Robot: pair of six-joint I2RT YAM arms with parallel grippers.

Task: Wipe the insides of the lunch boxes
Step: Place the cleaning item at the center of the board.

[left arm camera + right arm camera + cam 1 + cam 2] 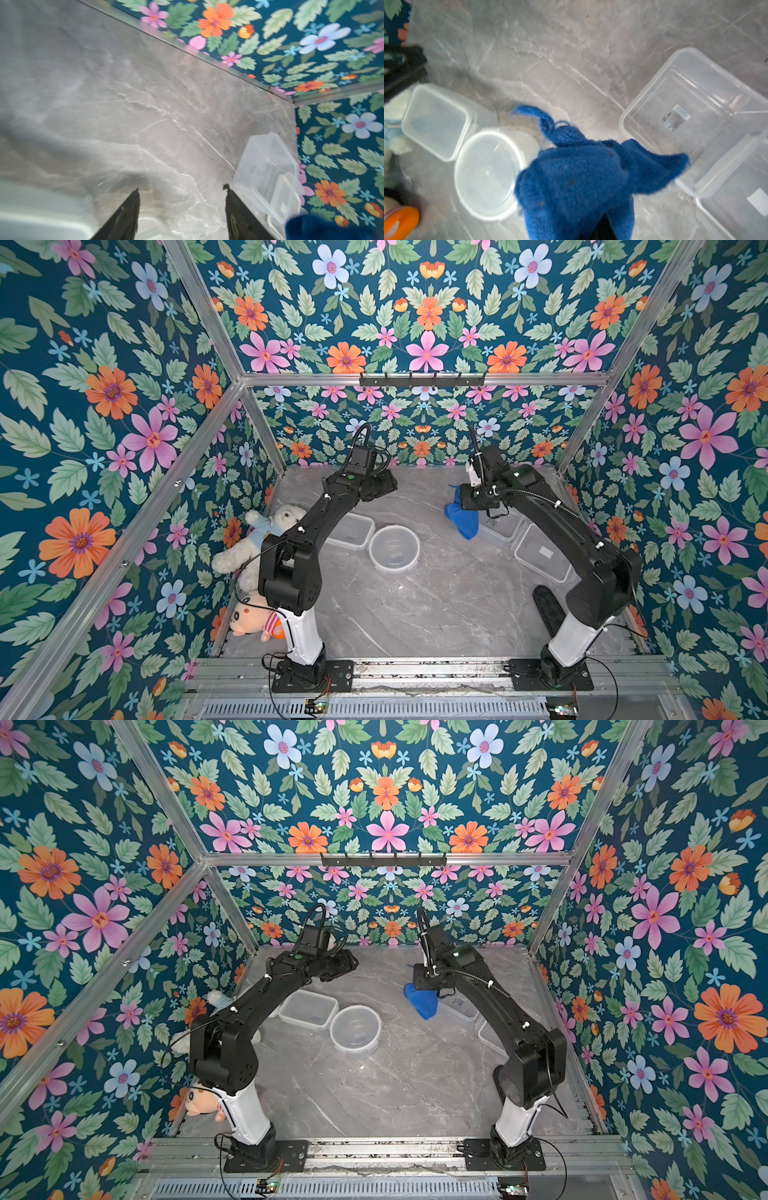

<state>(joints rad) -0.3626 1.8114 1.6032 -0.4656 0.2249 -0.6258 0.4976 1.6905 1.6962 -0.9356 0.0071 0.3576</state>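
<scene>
**Clear tubs on marble, cloth aloft**

The marble table [415, 605] carries everything. The right arm [561, 522] covers much of two boxes by the right wall: the square tub [540, 556], which has a white label, and a second clear box [500, 526] (tub or lid, hard to say). Near the middle sits the rectangular tub [351, 531], with the round tub [394, 548] just beside it. Both are translucent. The blue cloth [577, 182] hangs bunched from the right gripper [605, 228], hiding its pinched tips. The left gripper [181, 188] stands parted and empty.
</scene>
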